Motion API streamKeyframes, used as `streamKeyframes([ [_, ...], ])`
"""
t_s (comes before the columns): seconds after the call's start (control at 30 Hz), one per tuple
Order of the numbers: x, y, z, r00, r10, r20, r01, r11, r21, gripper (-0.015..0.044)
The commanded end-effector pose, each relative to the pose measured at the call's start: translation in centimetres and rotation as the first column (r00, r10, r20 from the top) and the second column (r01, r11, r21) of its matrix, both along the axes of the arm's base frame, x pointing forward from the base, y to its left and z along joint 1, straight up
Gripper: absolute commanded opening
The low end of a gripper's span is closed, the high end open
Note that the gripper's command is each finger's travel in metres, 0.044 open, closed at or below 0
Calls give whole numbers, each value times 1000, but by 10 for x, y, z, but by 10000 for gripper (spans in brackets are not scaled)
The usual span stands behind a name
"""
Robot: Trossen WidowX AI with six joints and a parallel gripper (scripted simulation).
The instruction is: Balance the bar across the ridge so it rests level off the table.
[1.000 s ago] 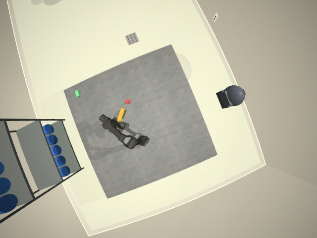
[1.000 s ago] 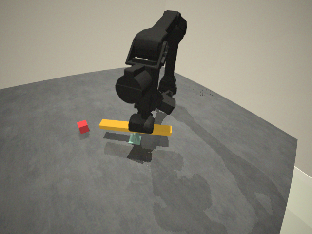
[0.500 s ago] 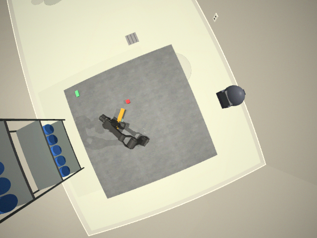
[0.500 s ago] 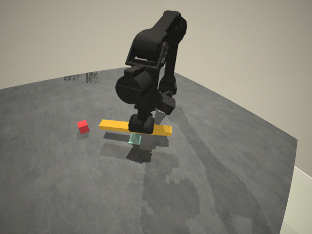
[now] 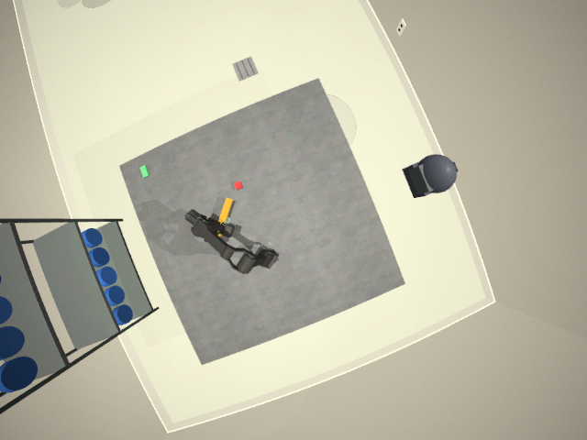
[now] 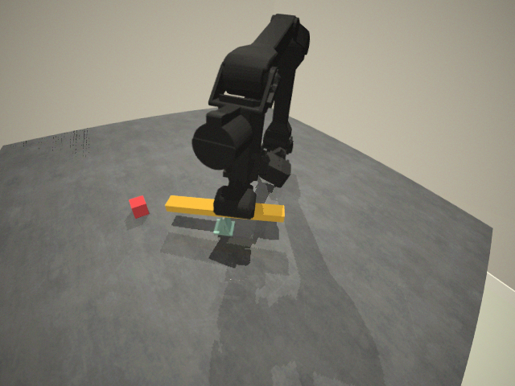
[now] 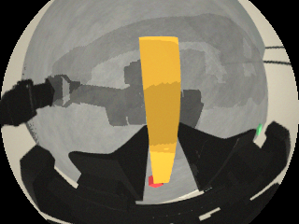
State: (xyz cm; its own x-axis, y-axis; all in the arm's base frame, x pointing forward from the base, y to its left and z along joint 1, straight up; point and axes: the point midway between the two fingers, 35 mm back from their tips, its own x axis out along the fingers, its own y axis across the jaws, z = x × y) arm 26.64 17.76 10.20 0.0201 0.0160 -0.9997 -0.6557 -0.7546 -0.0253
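Note:
The orange-yellow bar [image 5: 227, 208] [image 6: 189, 204] [image 7: 161, 70] is held across my gripper [image 6: 235, 208] [image 7: 163, 135], which is shut on it near its middle. The bar is off the table, close to level, its right end slightly lower in the exterior view. The small pale teal ridge [image 6: 224, 227] [image 5: 228, 220] stands on the table below the bar, a little left of the fingers in the exterior view. Its top is close under the bar; I cannot tell whether they touch. The ridge is not visible in the wrist view.
A red cube [image 5: 238, 185] [image 6: 138, 207] [image 7: 151, 181] lies on the grey table [image 5: 303, 165] [image 6: 104, 290], beyond one end of the bar. A green block [image 5: 144, 171] [image 7: 259, 130] lies near the table's left corner in the top view. A rack with blue cylinders [image 5: 106, 276] stands left of the table.

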Motion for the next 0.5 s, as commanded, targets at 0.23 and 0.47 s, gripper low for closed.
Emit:
streamKeyframes([
  [0.23, 0, 0, -1, 1000, 6, 2, -6, 1000, -1, 0],
  [0.47, 0, 0, -2, 1000, 6, 2, -6, 1000, -1, 0],
])
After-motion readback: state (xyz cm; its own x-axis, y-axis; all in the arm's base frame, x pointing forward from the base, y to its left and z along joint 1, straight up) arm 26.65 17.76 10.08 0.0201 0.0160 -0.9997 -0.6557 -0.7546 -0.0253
